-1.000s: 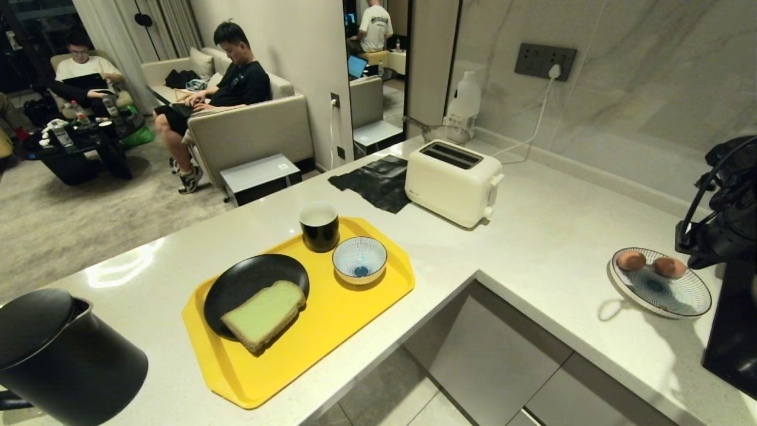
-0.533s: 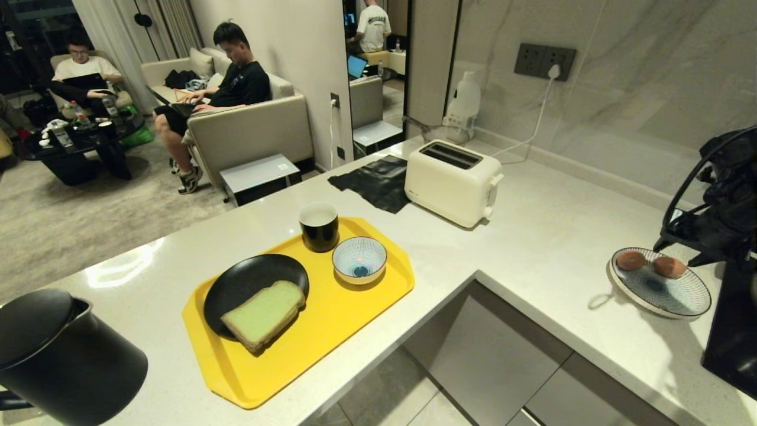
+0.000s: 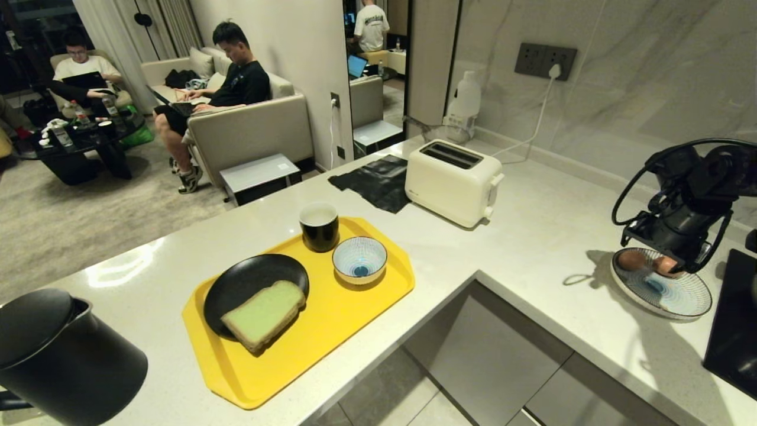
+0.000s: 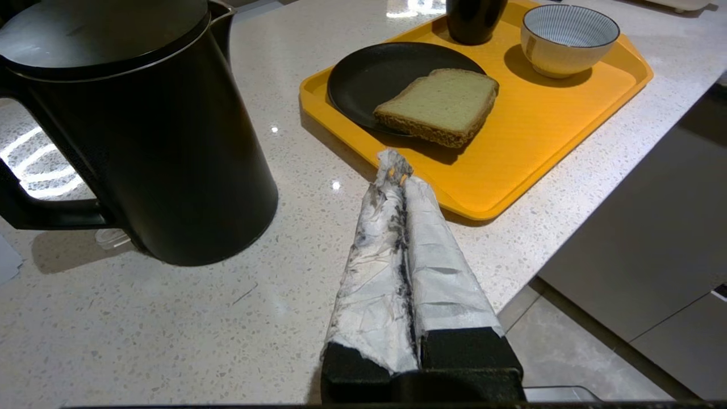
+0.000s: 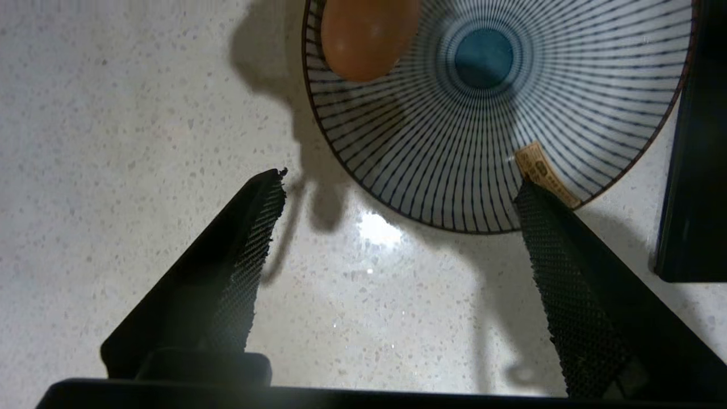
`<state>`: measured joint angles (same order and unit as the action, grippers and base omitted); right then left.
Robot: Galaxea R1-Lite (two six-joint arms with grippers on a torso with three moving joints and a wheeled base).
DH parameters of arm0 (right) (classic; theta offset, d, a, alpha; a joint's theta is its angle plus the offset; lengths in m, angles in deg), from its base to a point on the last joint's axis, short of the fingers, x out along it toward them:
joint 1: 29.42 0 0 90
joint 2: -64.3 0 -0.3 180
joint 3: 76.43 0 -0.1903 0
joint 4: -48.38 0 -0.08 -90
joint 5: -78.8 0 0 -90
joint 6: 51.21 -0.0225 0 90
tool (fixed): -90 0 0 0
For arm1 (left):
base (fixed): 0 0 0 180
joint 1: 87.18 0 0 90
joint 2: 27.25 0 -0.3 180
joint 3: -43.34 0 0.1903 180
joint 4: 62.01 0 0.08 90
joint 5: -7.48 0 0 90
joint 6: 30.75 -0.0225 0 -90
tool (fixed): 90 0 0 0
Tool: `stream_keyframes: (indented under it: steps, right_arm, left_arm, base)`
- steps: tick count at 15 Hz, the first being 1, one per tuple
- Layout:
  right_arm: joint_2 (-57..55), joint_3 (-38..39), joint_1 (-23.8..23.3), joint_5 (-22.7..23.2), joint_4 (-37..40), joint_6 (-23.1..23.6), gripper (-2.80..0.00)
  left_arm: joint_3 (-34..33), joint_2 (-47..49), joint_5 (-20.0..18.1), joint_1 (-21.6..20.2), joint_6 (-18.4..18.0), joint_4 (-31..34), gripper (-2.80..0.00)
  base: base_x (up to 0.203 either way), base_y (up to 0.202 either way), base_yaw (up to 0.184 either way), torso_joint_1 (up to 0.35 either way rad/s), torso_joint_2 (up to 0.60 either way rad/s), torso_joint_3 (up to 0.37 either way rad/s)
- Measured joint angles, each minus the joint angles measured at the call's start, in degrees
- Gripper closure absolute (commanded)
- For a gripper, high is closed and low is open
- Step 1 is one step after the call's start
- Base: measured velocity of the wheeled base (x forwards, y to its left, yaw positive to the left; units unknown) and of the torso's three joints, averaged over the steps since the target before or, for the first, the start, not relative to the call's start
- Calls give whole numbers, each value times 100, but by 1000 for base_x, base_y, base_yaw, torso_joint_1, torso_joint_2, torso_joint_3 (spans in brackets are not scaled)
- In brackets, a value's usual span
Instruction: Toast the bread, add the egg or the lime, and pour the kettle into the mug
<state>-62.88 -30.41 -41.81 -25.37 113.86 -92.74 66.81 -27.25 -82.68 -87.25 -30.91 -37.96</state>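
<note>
The bread [image 3: 264,315] lies on a black plate [image 3: 242,281] on the yellow tray [image 3: 331,337]. The black mug [image 3: 319,226] stands at the tray's far edge. The black kettle [image 3: 59,355] stands at the counter's near left. Two brown eggs [image 3: 630,260] lie on a striped plate [image 3: 680,299] at the right. My right gripper [image 5: 401,180] hangs open over that plate's near rim, and one egg [image 5: 366,34] lies beyond its fingertips. My left gripper [image 4: 392,165] is shut and empty, between the kettle [image 4: 142,130] and the tray, pointing towards the bread [image 4: 440,105].
A cream toaster [image 3: 452,180] stands at the back beside a black cloth [image 3: 378,180]. A striped bowl [image 3: 359,259] sits on the tray. A dark slab [image 3: 733,319] lies right of the egg plate. The counter has an inner corner. People sit beyond it.
My right arm has swung in from the right edge and now hangs over the plate with the eggs. Everything else stayed put.
</note>
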Motion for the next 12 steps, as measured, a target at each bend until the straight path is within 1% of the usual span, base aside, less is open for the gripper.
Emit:
stream_keyframes:
  steps: [3, 7, 12]
  right_arm:
    - [-198, -169, -64, -244, -9, -14, -280]
    - [-333, -229, -279, -214, -261, -18, -280]
    - [-510, -242, -350, -71, -448, -18, -280]
  left_arm:
    - [0, 0, 0, 0, -2, 2, 0]
    - [0, 0, -2, 0, -2, 2, 0]
    - [0, 0, 0, 0, -2, 2, 0]
  base:
    - [0, 0, 0, 0, 0, 0]
    - [0, 0, 0, 0, 0, 0]
    - [0, 0, 0, 0, 0, 0]
